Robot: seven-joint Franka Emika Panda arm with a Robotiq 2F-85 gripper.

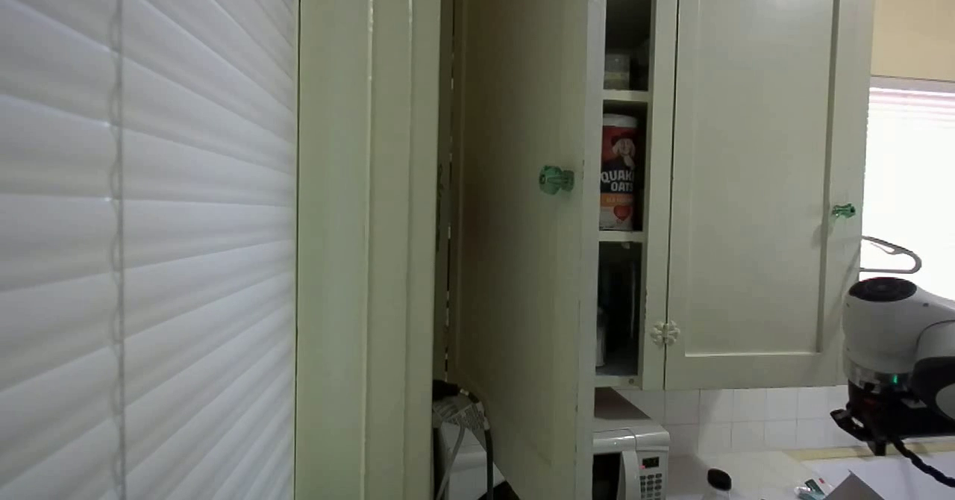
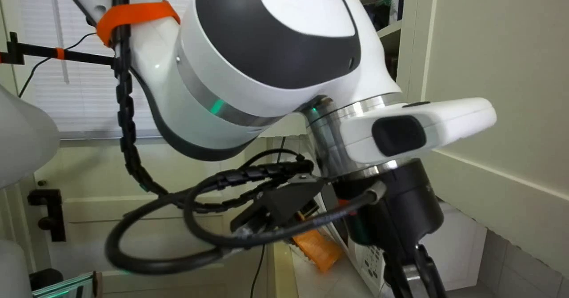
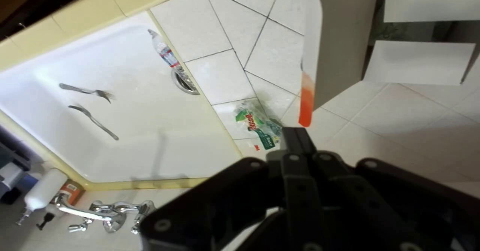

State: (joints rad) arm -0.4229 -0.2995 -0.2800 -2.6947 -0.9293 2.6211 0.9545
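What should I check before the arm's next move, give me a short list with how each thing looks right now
1. Gripper shut and holding nothing: ok.
2. Room beside the orange-ended carton flap: cannot tell; it looks close to the gripper in the wrist view, but contact is unclear.
3. Nothing ajar: not ok; a cabinet door stands open by a Quaker Oats canister.
4. Black cable free of snags: cannot tell; it hangs in loops.
5. Sink free of loose items: not ok; a plastic bottle and a fork lie in it.

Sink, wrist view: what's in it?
A fork, a second utensil and a plastic bottle overlapping part of the drain. Can't see down the drain, or into the corner of the sink that the gripper covers.
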